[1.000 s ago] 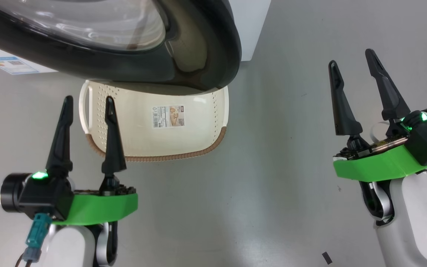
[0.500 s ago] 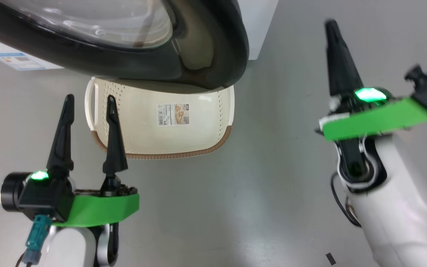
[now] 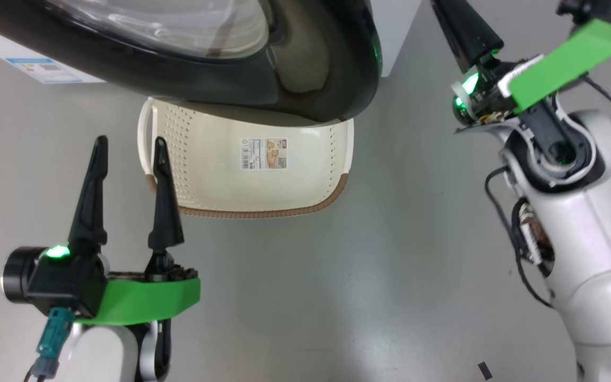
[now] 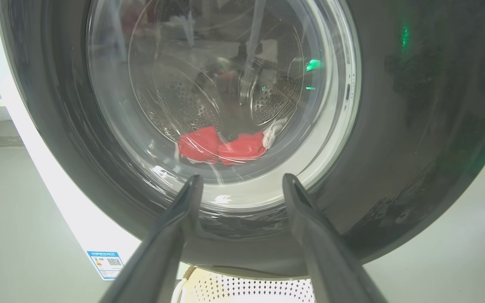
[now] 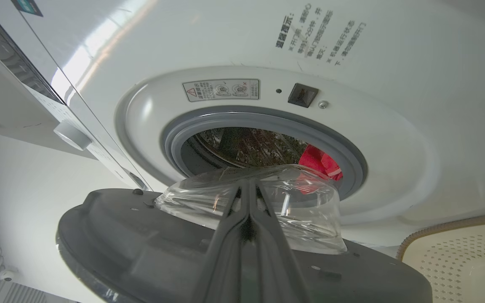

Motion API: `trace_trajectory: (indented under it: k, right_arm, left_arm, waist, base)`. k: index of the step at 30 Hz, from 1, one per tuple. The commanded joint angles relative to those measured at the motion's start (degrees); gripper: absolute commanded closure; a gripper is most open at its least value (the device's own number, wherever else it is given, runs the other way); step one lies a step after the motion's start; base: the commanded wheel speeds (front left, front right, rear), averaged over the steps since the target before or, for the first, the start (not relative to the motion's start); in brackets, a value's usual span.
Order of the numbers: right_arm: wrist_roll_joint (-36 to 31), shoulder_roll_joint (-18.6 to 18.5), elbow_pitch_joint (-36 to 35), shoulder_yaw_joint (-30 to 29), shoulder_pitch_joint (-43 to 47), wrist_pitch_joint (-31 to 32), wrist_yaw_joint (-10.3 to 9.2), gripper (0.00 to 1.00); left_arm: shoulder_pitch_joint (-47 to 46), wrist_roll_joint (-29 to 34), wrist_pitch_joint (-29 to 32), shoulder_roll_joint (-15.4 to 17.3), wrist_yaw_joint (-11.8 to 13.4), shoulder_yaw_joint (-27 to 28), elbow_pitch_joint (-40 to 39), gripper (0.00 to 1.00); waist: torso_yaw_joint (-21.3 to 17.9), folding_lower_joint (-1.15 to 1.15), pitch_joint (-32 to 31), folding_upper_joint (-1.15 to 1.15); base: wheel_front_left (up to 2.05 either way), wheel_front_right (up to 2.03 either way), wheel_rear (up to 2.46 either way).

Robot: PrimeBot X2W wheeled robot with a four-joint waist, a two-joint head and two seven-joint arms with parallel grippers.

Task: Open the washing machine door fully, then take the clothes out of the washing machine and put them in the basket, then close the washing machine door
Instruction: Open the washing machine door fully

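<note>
Head view: left gripper [image 3: 130, 140] hangs low at the left, fingers spread apart and empty, tips pointing toward the near left corner of the basket [image 3: 215, 175]. The washing machine door [image 3: 305, 90] overhangs the basket's far side. Right gripper [image 3: 462, 29] is raised at the upper right, just beside the door's black rim; contact cannot be told. Left wrist view: the parted fingers frame the lower rim of the door without touching it; the clothes [image 4: 221, 147] show red through the glass, low in the drum. Right wrist view: the right fingers are pressed together with nothing between them, tips lying over the door's clear glass bowl. The door stands partly open from the washing machine [image 5: 352, 63], the clothes inside the grey rubber ring [image 5: 175, 139].
</note>
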Motion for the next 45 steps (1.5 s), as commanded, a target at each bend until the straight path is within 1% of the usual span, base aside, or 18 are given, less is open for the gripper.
trace_trajectory:
  k: [1,8,12,15,23,28,34,45]
  right_arm:
    - [0.82,0.88,-1.19,0.53,-0.79,0.85,0.29,1.0]
    - [11.41,-0.65,3.35,1.35,-6.05,15.23,0.29,1.0]
    - [15.52,-1.85,5.79,2.83,-8.35,20.82,0.29,1.0]
    - [16.17,-3.35,6.43,4.57,-9.5,23.09,0.29,1.0]
    - [18.33,-4.62,5.04,7.86,-9.56,25.39,0.29,1.0]
    - [19.06,-5.02,3.9,9.81,-8.42,25.13,0.29,1.0]
    - [20.03,-5.34,3.32,12.18,-6.43,24.75,0.29,1.0]
    - [21.71,-5.71,2.75,15.66,-2.18,25.14,0.29,1.0]
  left_arm:
    - [0.72,-0.19,-0.27,0.92,0.36,1.73,-1.3,0.0]
    - [0.95,-1.44,-0.27,0.92,0.06,1.42,-0.42,0.0]
    - [0.64,-1.44,-0.27,0.92,-0.11,1.01,-0.02,0.0]
    - [0.57,-1.47,-0.27,0.92,-0.1,0.9,0.0,0.0]
    - [0.58,-1.84,-0.27,0.92,0.04,0.66,0.39,0.0]
    - [0.77,-2.18,-0.27,0.92,0.04,0.93,1.12,0.0]
    - [1.48,-2.29,-0.27,0.92,-0.06,1.81,2.2,0.0]
    - [3.44,-3.01,-0.27,0.92,0.74,2.42,2.9,0.0]
  waist:
    - [0.17,0.0,0.03,0.0]
    - [0.71,0.0,0.24,0.0]
    - [1.2,0.0,0.2,0.0]
    - [1.41,0.0,0.2,0.0]
    - [1.94,0.0,-0.38,0.0]
    - [2.49,0.0,-1.34,0.0]
    - [3.35,0.0,-3.79,0.0]
    - [5.26,0.0,-8.32,0.0]
  base:
    - [0.0,0.0,0.0]
    - [0.0,0.0,0.0]
    - [0.0,0.0,0.0]
    - [0.0,0.0,0.0]
    - [0.0,0.0,0.0]
    - [0.0,0.0,0.0]
    - [0.0,0.0,0.0]
    - [0.0,0.0,0.0]
